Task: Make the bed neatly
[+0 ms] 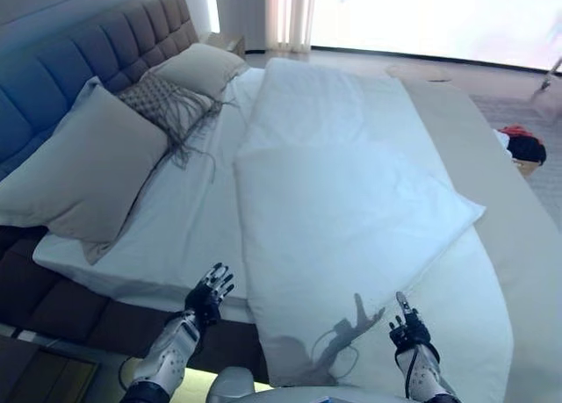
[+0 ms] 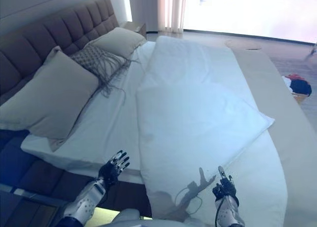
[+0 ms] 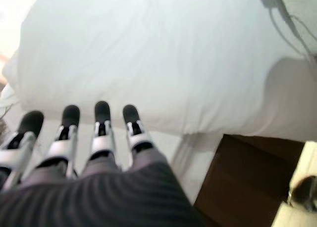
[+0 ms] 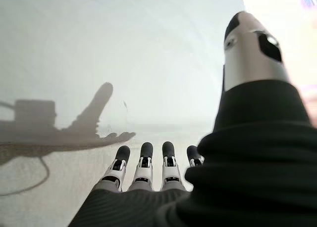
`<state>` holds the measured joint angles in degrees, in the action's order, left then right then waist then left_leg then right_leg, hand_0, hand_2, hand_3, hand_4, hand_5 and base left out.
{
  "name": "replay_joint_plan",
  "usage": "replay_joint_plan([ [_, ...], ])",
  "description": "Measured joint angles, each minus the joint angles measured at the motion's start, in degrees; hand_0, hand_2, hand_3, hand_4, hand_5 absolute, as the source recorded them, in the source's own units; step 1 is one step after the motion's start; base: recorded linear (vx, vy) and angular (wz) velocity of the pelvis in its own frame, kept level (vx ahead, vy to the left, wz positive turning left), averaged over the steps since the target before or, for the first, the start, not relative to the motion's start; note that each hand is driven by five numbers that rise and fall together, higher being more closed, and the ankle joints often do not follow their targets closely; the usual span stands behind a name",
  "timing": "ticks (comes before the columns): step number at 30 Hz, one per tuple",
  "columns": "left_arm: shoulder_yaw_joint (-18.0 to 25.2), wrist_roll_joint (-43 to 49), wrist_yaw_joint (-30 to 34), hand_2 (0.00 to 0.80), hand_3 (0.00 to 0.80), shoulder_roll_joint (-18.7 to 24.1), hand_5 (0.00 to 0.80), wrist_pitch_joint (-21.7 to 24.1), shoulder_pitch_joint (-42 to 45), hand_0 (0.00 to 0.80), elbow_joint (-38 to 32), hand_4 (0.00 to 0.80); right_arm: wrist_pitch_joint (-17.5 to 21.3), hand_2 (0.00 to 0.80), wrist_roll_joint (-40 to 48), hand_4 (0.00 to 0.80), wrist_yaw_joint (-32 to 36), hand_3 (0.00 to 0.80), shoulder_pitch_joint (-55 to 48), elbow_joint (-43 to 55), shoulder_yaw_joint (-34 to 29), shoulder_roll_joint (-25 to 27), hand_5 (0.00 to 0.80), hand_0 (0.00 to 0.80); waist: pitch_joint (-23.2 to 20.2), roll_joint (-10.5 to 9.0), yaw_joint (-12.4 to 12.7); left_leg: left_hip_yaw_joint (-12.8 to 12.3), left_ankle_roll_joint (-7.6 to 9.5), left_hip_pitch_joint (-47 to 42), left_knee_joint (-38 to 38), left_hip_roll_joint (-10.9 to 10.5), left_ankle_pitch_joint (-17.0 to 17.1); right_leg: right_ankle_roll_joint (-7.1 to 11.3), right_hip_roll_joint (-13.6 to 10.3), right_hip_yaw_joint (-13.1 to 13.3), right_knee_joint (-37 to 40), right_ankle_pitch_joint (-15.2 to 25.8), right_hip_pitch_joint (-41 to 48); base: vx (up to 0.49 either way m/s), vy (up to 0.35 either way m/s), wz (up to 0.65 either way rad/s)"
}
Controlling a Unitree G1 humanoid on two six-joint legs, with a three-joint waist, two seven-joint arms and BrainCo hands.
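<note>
A white duvet (image 1: 351, 201) lies folded over the middle of the bed, with one corner (image 1: 470, 212) sticking out toward the beige cover on the right. Three pillows lean on the grey headboard (image 1: 79, 52): a large beige one (image 1: 88, 170), a fringed patterned one (image 1: 167, 104) and a far beige one (image 1: 202, 68). My left hand (image 1: 209, 293) hovers open at the near bed edge, beside the duvet's left edge. Over the duvet's near end, my right hand (image 1: 408, 328) is open, fingers straight, holding nothing.
A beige cover (image 1: 518, 227) runs along the bed's right side. On the floor at the right sits a basket with red and dark items (image 1: 524, 147). A nightstand (image 1: 230, 41) stands beside the headboard near the curtains. The dark bed frame (image 1: 61, 315) lies below my left hand.
</note>
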<state>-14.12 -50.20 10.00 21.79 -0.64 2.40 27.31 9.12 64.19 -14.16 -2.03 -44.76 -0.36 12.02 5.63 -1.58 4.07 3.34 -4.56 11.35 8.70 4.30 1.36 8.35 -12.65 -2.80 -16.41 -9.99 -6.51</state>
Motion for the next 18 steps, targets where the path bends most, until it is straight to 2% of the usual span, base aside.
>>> replay_joint_plan([
  [1, -0.91, -0.04, -0.06, 0.0, 0.0, 0.67, 0.0, 0.16, -1.2, 0.0, -0.14, 0.0, 0.16, 0.0, 2.48, 0.0, 0.76, 0.0, 1.71, -1.46, -0.81, 0.81, 0.0, 0.0, 1.39, 0.22, 0.03, 0.48, -0.02, 1.2, -0.51, 1.68, 0.5, -0.33, 1.67, -0.96, 0.62, 2.17, -1.45, -0.449, -0.532, 0.26],
  [2, -1.84, -0.04, -0.14, 0.0, 0.0, 1.22, 0.0, 0.23, -2.87, 0.0, -0.57, 0.0, 0.33, 0.0, 4.85, 0.0, 2.23, 0.0, 4.47, -3.54, -1.38, 2.62, 0.0, 0.0, 3.36, 1.43, 0.04, 0.49, -1.05, 3.06, -0.96, 3.86, 1.28, -1.39, 3.55, -2.18, 1.06, 3.54, -3.05, -0.25, -0.453, 0.11],
  [3, -2.06, -0.05, -0.24, 0.0, 0.0, 1.3, 0.0, 0.28, -4.31, 0.0, -0.64, 0.0, 0.69, 0.0, 7.91, 0.0, 4.11, 0.0, 6.88, -4.97, -2.26, 4.11, 0.0, 0.0, 4.88, 2.19, 1.2, 0.83, -1.19, 4.9, -1.95, 5.69, 1.29, -2.38, 4.98, -3.57, 1.64, 4.68, -4.77, -0.153, -0.45, 0.02],
  [4, -2.05, -0.06, -0.51, 0.0, 0.0, 1.17, 0.0, 0.37, -5.4, 0.0, -0.66, 0.0, 0.79, 0.0, 10.56, 0.0, 5.89, 0.0, 8.06, -5.26, -2.51, 5.21, 0.0, 0.0, 6.06, 2.04, 1.62, 1.15, -2.0, 6.63, -2.36, 6.86, 0.72, -3.43, 6.1, -5.16, 2.82, 5.97, -6.14, -0.05, -0.416, -0.03],
  [6, -2.0, -0.06, -0.5, 0.0, 0.0, 1.28, 0.0, 0.42, -5.75, 0.0, -0.72, 0.0, 0.78, 0.0, 15.63, 0.0, 8.75, 0.0, 9.45, -5.12, -2.73, 5.85, 0.0, 0.0, 7.57, 1.67, 1.92, 1.87, -2.13, 6.8, 0.94, 7.59, 1.0, -4.57, 6.91, -8.46, 3.92, 7.15, -6.73, 0.01, -0.354, 0.0],
  [7, -1.94, -0.1, -0.42, 0.0, 0.0, 1.43, 0.0, 0.45, -6.02, 0.0, -0.77, 0.0, 0.66, 0.0, 18.13, 0.0, 10.18, 0.0, 9.53, -5.18, -2.83, 6.0, 0.0, 0.0, 8.31, 1.06, 1.78, 2.58, -2.06, 6.71, 0.28, 8.11, 1.4, -4.64, 7.56, -9.09, 4.45, 7.36, -6.48, 0.008, -0.283, 0.13],
  [9, -1.93, -0.23, 0.0, 0.0, 0.0, 1.89, 0.0, 0.88, -7.24, 0.0, -0.99, 0.0, 0.03, 0.0, 23.21, 0.0, 13.09, 0.0, 9.83, -7.02, -4.9, 7.2, 0.0, 0.0, 10.31, 0.36, 2.19, 3.95, -3.96, 7.4, -1.18, 8.96, 2.87, -4.89, 8.83, -10.73, 5.88, 7.9, -5.92, -0.046, -0.231, 0.29],
  [13, -2.19, -0.62, 0.69, 0.0, 0.0, 4.78, 0.0, 0.96, -8.43, 0.0, -3.25, 0.0, -3.21, 0.0, 32.0, 0.0, 16.54, 0.0, 13.38, -15.65, -9.23, 13.49, 0.0, 0.0, 12.48, 0.38, 3.64, 5.91, -3.94, 11.49, -2.43, 8.28, 4.48, -4.6, 8.81, -12.96, 8.35, 9.23, -7.98, -0.087, -0.148, 0.28],
  [15, -2.41, -0.75, 0.78, 0.0, 0.0, 6.28, 0.0, 0.95, -9.25, 0.0, -4.78, 0.0, -4.27, 0.0, 36.17, 0.0, 18.14, 0.0, 16.07, -17.8, -10.83, 16.83, 0.0, 0.0, 14.29, 1.56, 4.57, 6.33, -5.85, 12.54, -2.75, 7.37, 5.76, -4.07, 8.23, -13.41, 9.33, 9.72, -8.02, -0.031, -0.097, 0.29],
  [18, -2.68, -1.62, 1.01, 0.0, 0.0, 8.91, 0.0, 0.91, -10.57, 0.0, -6.64, 0.0, -6.27, 0.0, 38.95, 0.0, 19.29, 0.0, 19.77, -19.56, -11.61, 20.14, 0.0, 0.0, 15.24, 2.32, 5.05, 6.29, -5.09, 14.23, -2.95, 5.64, 6.36, -3.17, 6.7, -13.41, 10.08, 9.75, -8.68, -0.03, -0.049, 0.3],
])
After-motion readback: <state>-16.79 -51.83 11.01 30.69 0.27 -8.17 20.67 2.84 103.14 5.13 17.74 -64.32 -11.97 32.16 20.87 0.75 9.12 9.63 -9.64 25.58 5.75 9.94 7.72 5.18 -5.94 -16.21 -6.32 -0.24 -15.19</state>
